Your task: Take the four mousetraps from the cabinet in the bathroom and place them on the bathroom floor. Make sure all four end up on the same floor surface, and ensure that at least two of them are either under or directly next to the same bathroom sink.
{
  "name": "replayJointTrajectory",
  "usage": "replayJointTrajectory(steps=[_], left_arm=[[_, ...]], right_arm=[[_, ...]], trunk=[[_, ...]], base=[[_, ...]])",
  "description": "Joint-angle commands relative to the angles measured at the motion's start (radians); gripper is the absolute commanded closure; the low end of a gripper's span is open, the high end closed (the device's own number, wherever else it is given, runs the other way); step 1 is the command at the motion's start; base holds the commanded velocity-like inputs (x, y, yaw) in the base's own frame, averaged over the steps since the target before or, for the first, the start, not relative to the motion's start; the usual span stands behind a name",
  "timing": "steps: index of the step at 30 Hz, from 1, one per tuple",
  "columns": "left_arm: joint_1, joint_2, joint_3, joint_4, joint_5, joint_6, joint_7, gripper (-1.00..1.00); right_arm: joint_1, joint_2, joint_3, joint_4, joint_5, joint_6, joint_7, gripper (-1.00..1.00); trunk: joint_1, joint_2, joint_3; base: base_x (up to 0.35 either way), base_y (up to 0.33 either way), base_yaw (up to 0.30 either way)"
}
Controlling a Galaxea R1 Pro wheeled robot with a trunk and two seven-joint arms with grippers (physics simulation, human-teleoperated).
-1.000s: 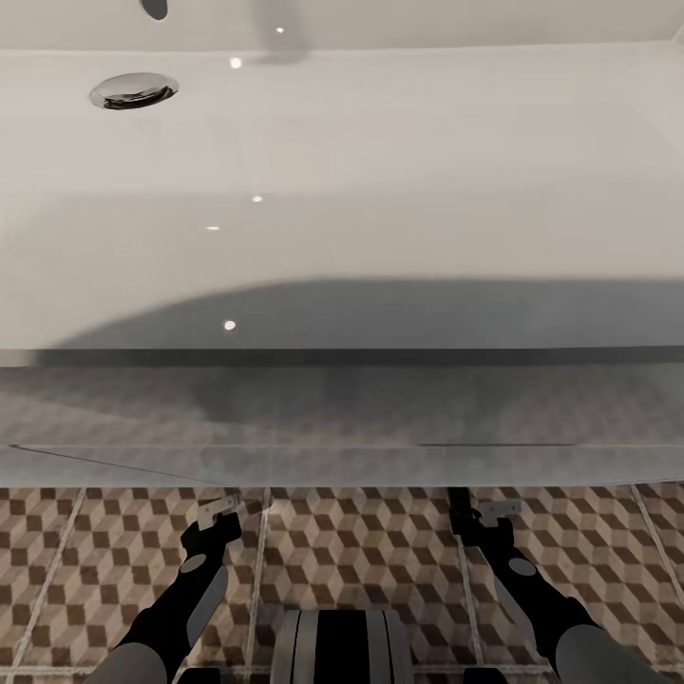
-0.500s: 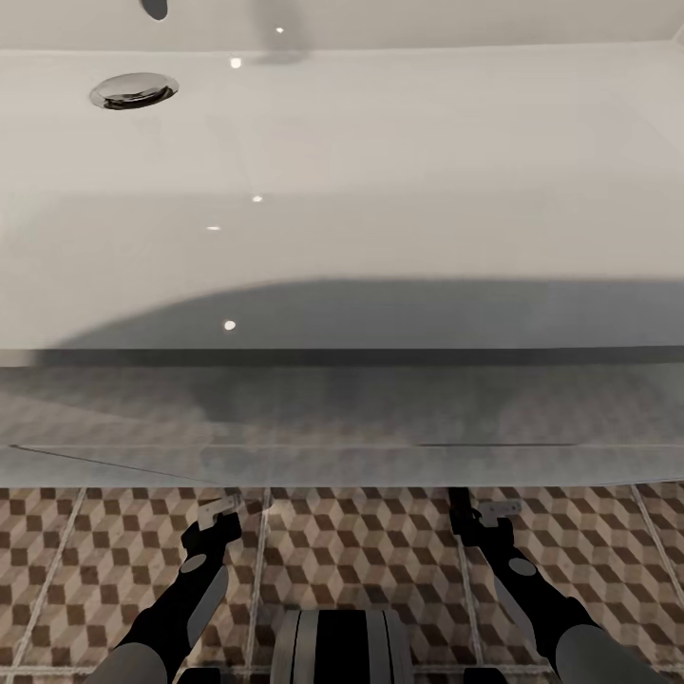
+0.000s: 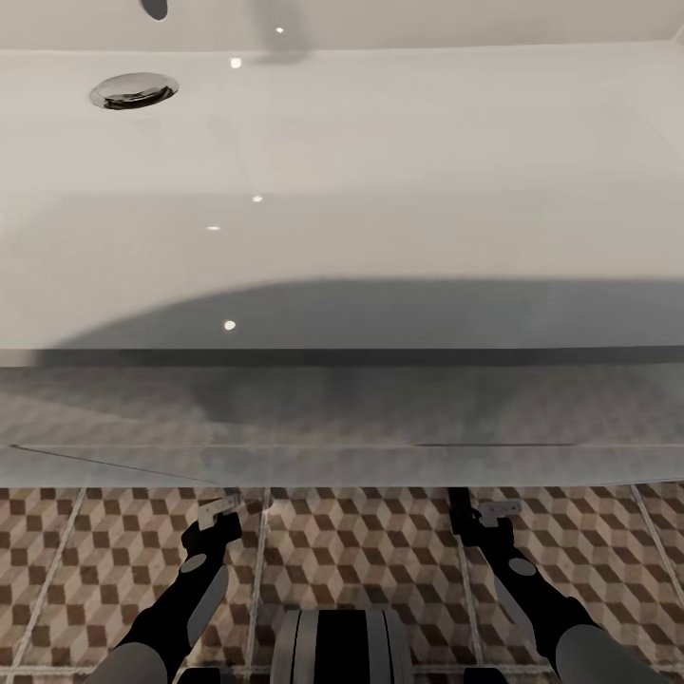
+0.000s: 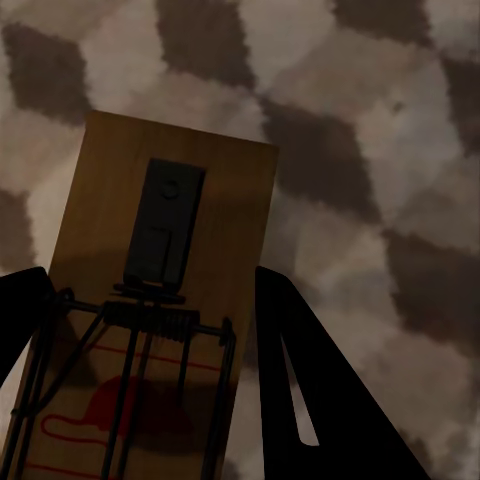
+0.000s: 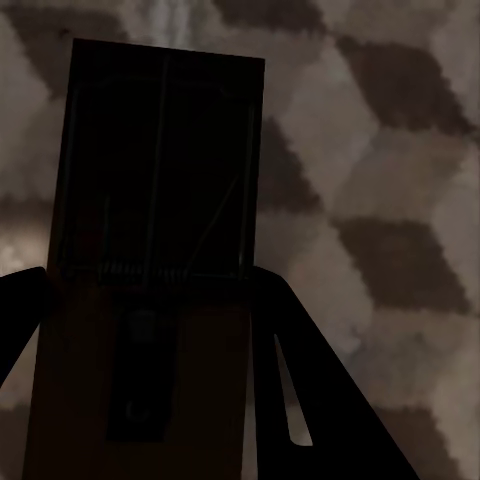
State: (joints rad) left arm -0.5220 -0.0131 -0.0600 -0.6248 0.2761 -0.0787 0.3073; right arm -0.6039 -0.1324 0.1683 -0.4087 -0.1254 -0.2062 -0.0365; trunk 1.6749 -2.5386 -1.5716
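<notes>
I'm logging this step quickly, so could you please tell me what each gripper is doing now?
Left gripper: closed on a mousetrap.
Right gripper: closed on another mousetrap.

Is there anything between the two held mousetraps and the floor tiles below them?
Nothing visible. The left mousetrap and the right mousetrap each sit between gripper fingers, with only bare floor behind them in the wrist views.

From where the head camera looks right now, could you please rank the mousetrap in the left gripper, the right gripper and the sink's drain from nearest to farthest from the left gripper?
1. The mousetrap, held between the left gripper fingers.
2. The right gripper, across on the other side, low over the bathroom floor.
3. The drain, far up in the sink.
</notes>
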Motion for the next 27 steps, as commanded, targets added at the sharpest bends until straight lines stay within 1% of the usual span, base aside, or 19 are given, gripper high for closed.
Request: replayJointTrajectory(steps=[1,13,16,27], left_arm=[[0.000,0.001,-0.006,0.000,0.008,-0.005,0.004,1.00],[0.000,0.001,-0.006,0.000,0.008,-0.004,0.004,1.00],[0.000,0.001,-0.006,0.000,0.008,-0.005,0.004,1.00],[0.000,0.001,-0.006,0.000,0.008,-0.005,0.004,1.00]], right_arm=[[-0.001,-0.001,0.008,0.001,-0.014,-0.004,0.000,1.00],[-0.001,-0.001,0.011,0.002,-0.013,-0.004,0.000,1.00],[-0.001,-0.001,0.012,0.002,-0.013,-0.003,0.000,1.00],[0.000,-0.001,0.012,0.002,-0.014,-0.003,0.000,1.00]], trunk=[[0.000,0.000,0.000],[0.000,0.000,0.000],[0.001,-0.001,-0.012],[0.001,-0.001,-0.012]], base=[[0.000,0.000,0.000],[0.000,0.000,0.000],[0.000,0.000,0.000],[0.000,0.000,0.000]])
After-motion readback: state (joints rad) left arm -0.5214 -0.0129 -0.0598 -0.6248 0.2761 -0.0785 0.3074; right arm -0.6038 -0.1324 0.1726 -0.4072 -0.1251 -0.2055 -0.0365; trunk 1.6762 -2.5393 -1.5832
